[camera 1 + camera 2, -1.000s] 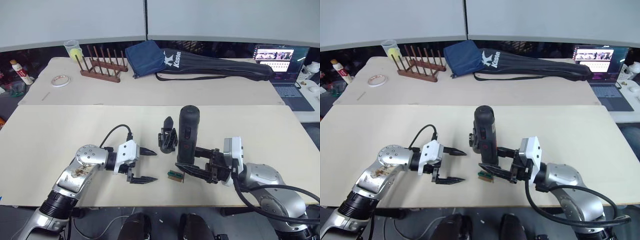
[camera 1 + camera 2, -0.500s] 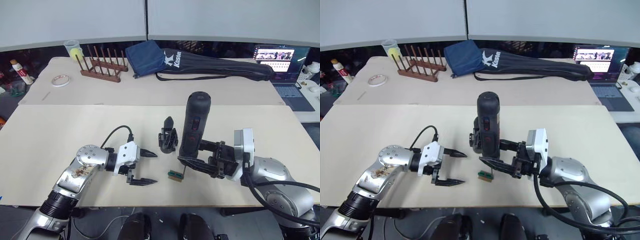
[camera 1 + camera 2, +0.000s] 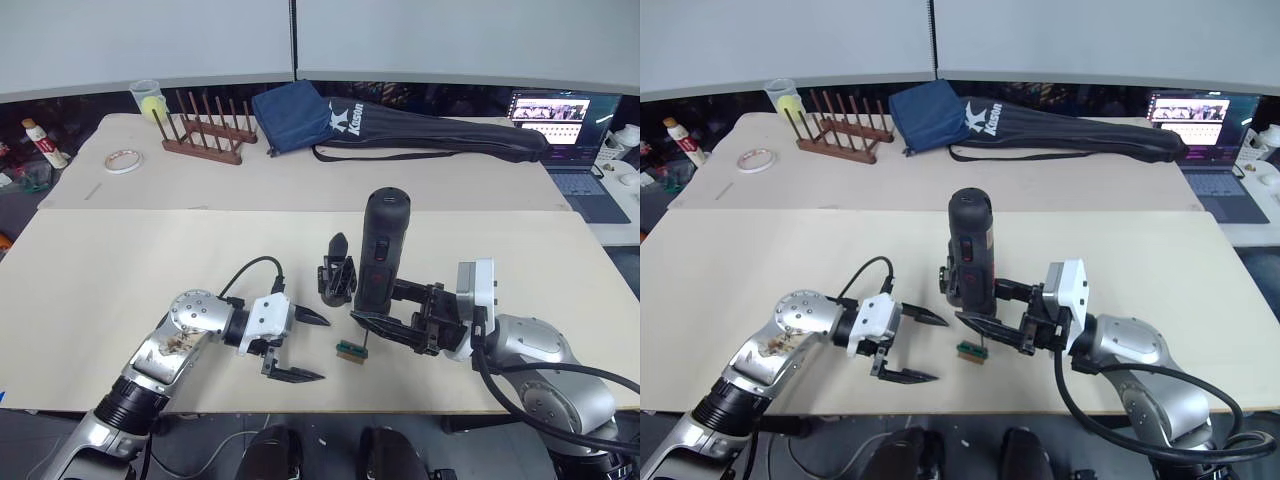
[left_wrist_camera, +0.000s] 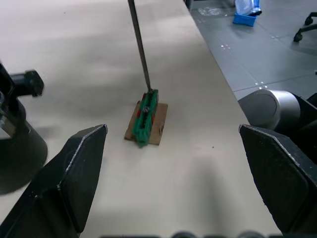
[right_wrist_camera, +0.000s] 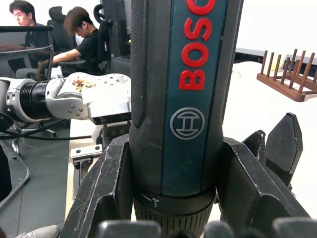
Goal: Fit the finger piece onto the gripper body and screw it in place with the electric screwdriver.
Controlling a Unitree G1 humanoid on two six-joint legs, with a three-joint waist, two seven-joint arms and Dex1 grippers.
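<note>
The electric screwdriver point(image 3: 381, 250), black with a red button, stands nearly upright with my right gripper point(image 3: 390, 327) shut around its lower part. Its thin bit point(image 4: 139, 47) points down onto a tiny green-and-brown block point(image 3: 350, 351). The gripper body point(image 3: 336, 275), a black block with one pointed finger up, stands just left of the tool. My left gripper point(image 3: 310, 347) is open, lying low just left of the small block with nothing between its fingers. The finger piece is the pointed finger on the gripper body.
On the far table are a wooden peg rack point(image 3: 205, 138), a roll of tape point(image 3: 122, 159), a cup point(image 3: 147, 100), a blue pouch point(image 3: 292, 115), a long black bag point(image 3: 440, 132) and a laptop point(image 3: 570, 130). People sit in the right wrist view's background point(image 5: 86, 37).
The screwdriver has come up a little and stands straighter, its bit on the small block. My left gripper has moved right and toward the table's front edge, closer to that block.
</note>
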